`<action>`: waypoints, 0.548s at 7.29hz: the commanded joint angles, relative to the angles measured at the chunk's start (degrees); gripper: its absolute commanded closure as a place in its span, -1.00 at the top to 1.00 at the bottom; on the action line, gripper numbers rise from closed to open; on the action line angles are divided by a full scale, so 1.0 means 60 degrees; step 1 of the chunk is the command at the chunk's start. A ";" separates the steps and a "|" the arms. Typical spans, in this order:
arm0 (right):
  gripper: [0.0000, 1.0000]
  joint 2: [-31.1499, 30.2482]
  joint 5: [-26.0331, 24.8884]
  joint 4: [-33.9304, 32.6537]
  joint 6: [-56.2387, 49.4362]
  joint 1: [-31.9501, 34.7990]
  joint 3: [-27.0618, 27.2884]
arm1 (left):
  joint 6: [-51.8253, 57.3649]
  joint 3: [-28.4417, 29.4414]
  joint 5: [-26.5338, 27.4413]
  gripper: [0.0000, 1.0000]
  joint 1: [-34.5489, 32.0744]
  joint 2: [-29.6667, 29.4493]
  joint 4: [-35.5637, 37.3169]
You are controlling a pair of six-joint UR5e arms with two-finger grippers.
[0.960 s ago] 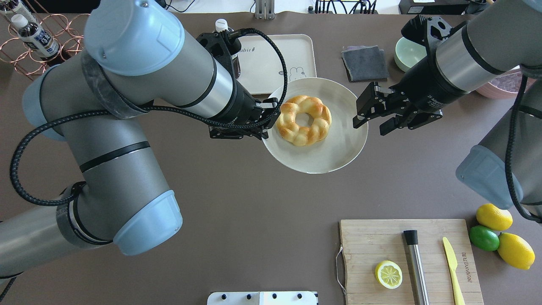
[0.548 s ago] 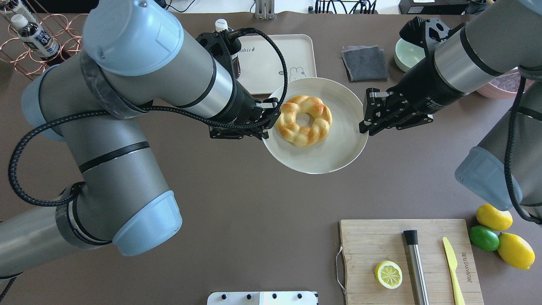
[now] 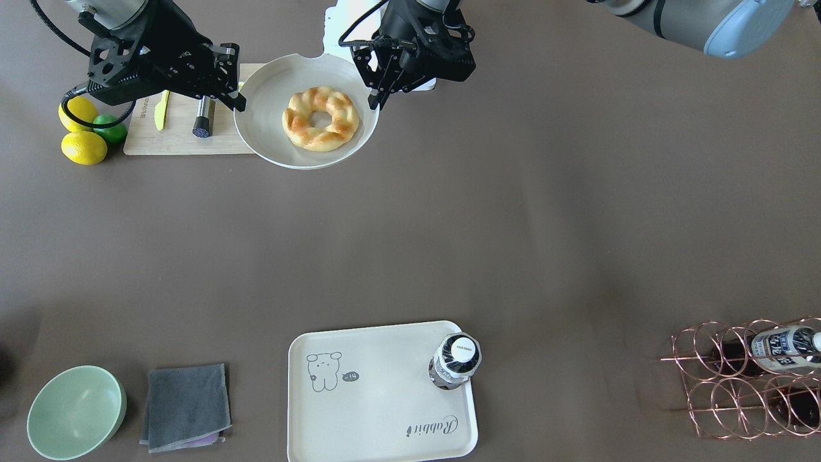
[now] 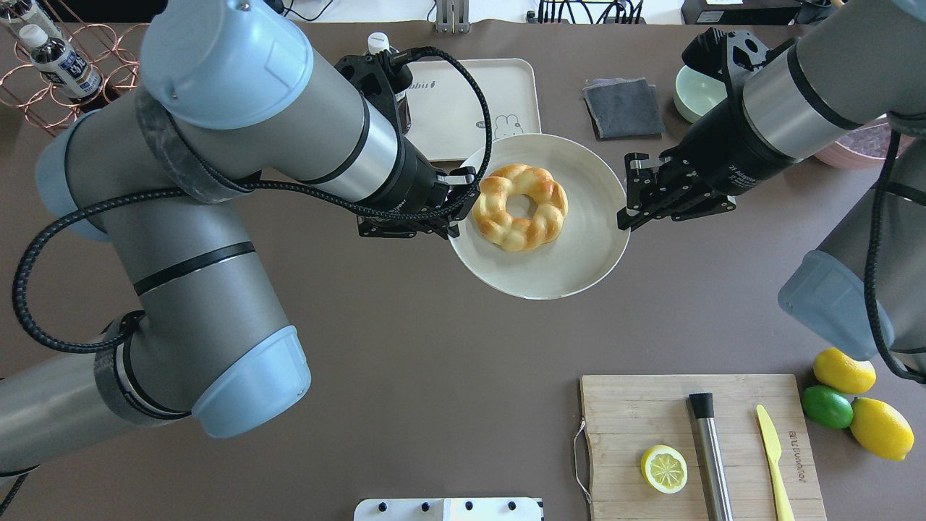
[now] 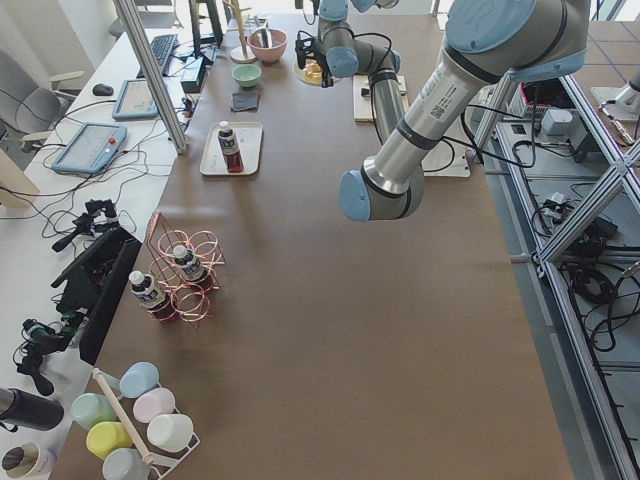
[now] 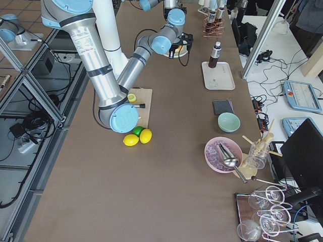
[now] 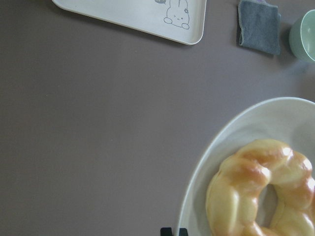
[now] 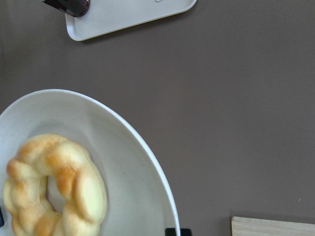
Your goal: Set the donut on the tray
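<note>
The donut [image 4: 519, 206] lies in the middle of the round white plate [image 4: 553, 288]. The left tool [image 4: 461, 194] is clenched on the plate's rim at 9 o'clock and the right tool [image 4: 623, 217] at 3 o'clock, so the step in hand looks like a handover of the plate from left to right above the worktop [image 4: 434, 347]. The cream tray [image 4: 448, 108] sits toward 11 o'clock with a bottle [image 3: 457, 360] in one corner. The next move likely calls for the left tool to let go while the right keeps hold of the plate, then to tip the donut onto the tray's bare part.

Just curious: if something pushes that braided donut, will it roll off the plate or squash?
The donut lies flat on the plate, so it would probably slide, not roll. The plate looks smooth, offering little grip. Its puffy braids suggest it is light and soft, likely denting if pinched.
</note>
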 commanded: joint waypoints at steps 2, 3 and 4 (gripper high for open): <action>-1.00 0.0016 0.0047 0.0000 -0.0009 0.0001 -0.0012 | -0.0008 0.0027 -0.0015 -0.44 0.0001 -0.0015 -0.0014; -1.00 0.0001 0.0105 0.0000 -0.0009 0.0001 -0.0027 | 0.0006 0.0056 0.0014 0.87 0.0015 -0.0016 -0.0014; -1.00 0.0001 0.0120 0.0000 -0.0009 0.0001 -0.0027 | 0.0006 0.0042 0.0015 0.93 0.0001 -0.0016 -0.0014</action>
